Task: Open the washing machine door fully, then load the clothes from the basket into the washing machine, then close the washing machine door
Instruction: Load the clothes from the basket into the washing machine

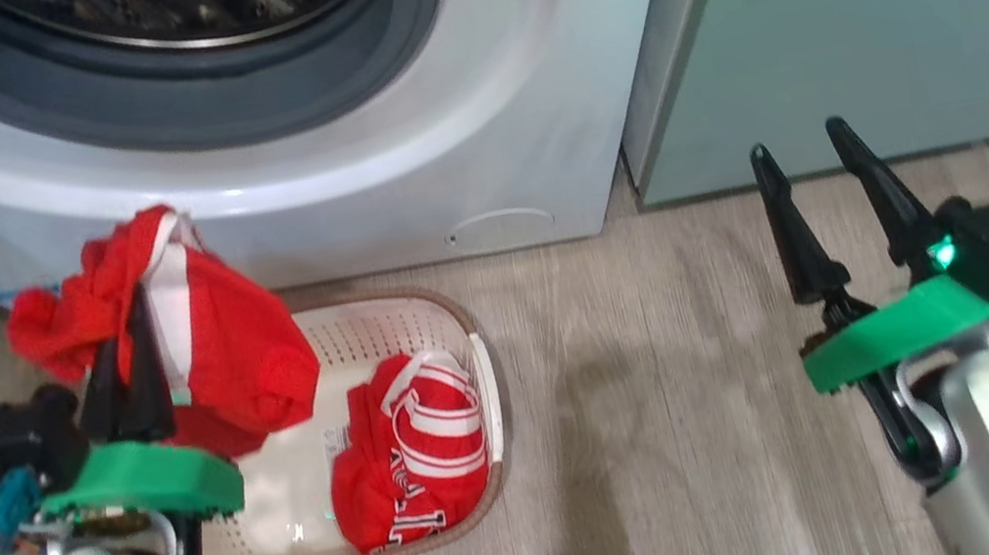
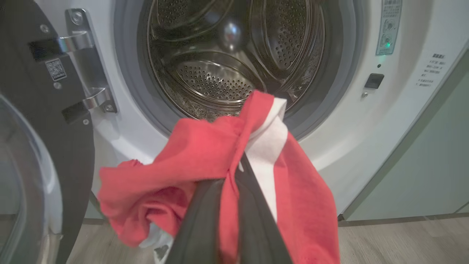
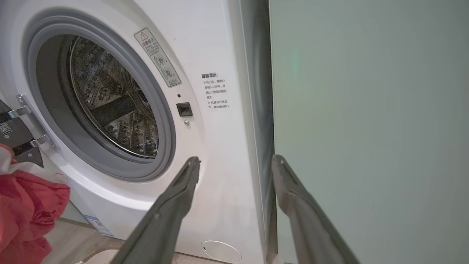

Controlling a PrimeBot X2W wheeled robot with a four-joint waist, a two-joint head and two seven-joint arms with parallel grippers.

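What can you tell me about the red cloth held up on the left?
It is a bright red garment of soft fabric with a broad white stripe, bunched and crumpled. The left gripper is shut on a fold, so it hangs in the air, drooping either side, over the left end of the cream perforated plastic basket, before the white washing machine.

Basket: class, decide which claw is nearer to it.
Left. The left claw, shut on a red garment, is over the left end of the basket; the right claw is open above the floor, off to its right.
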